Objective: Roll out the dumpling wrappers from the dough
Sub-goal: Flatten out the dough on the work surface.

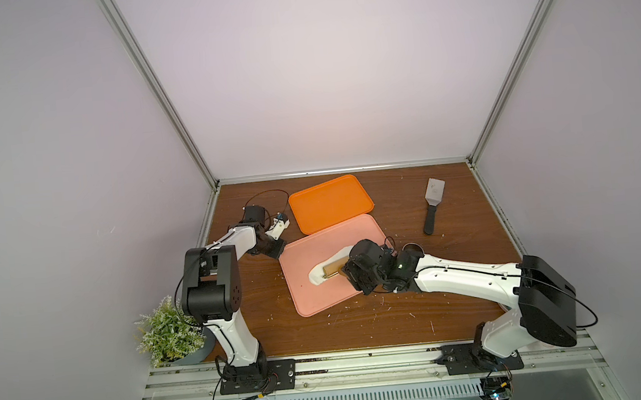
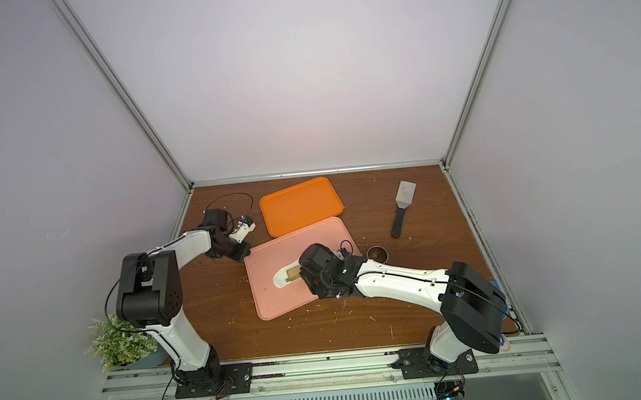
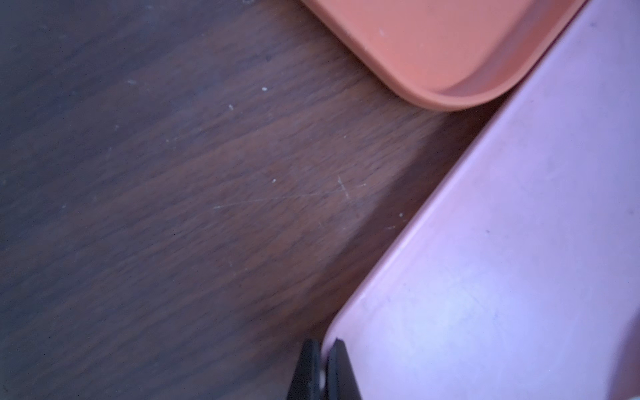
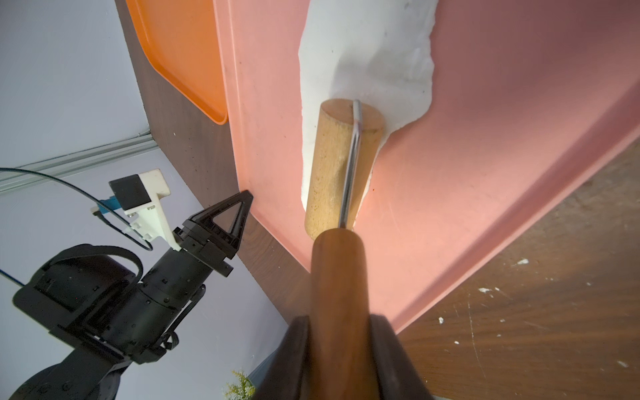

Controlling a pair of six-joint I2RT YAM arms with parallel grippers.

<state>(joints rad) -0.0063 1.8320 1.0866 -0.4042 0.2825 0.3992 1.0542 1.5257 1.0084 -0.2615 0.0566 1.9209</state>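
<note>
**Right gripper (image 4: 340, 332) clamps rolling pin (image 4: 341, 162)**

Its jaws close on the pin's dark handle, the wooden roller resting on the white dough (image 4: 367, 52), which lies on the pink tray (image 4: 450, 194). Left gripper (image 3: 322, 367) pinches that tray's corner rim.

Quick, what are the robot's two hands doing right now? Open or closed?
Left gripper: closed, pinching the pink tray at its corner rim.
Right gripper: closed, holding the roller by its handle, on the dough.
</note>
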